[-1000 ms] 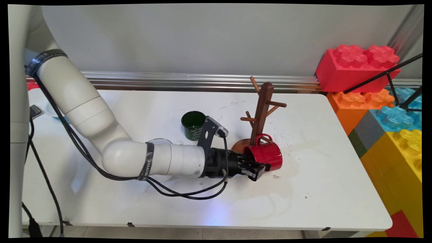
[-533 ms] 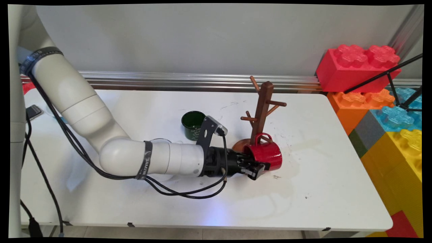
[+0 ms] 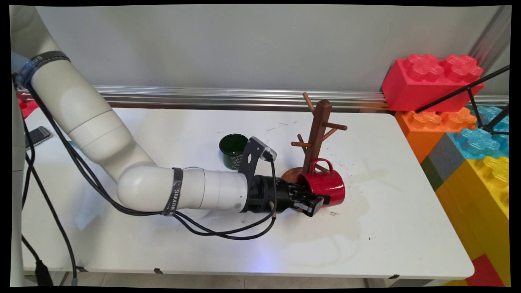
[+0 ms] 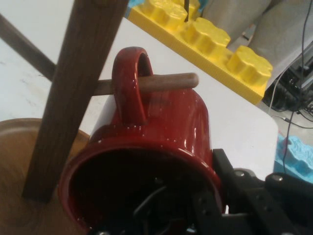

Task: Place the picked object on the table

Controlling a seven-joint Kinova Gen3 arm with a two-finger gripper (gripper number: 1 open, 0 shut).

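Pinching the red mug's [image 3: 325, 188] rim, handle over a peg [image 4: 168, 81] ahead, the gripper [image 3: 311, 203] could topple the mug tree [image 3: 315, 136] by tugging sideways.

A plain pale grey wall [image 3: 244, 44] fills the upper part of the frame. Along its foot runs a ribbed aluminium rail [image 3: 244, 97], just behind the white rectangular table [image 3: 407, 228]. At the right edge, oversized plastic building bricks [image 3: 468, 134] in red, orange, blue and yellow are stacked beside the table.
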